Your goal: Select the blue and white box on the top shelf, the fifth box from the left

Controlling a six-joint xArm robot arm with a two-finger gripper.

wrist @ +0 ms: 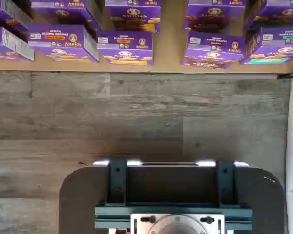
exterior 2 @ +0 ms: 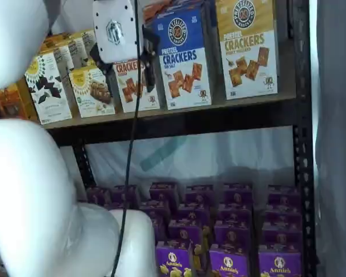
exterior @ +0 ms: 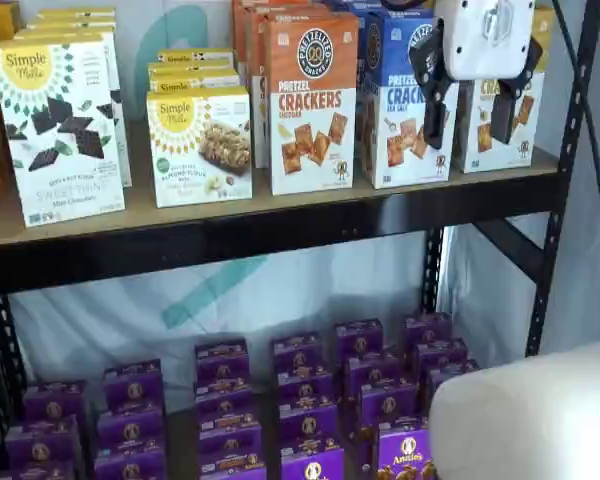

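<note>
Approach underway: tool (exterior: 471, 107), fingers apart and empty, hovers before the top shelf (exterior: 280, 235); blue and white box (exterior: 405, 100) stands near its right end. Next: line up, reach in.

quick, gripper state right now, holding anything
Gripper: open, a clear gap between its two black fingers, holding nothing; it hangs in front of the boxes on the top shelf.
</note>
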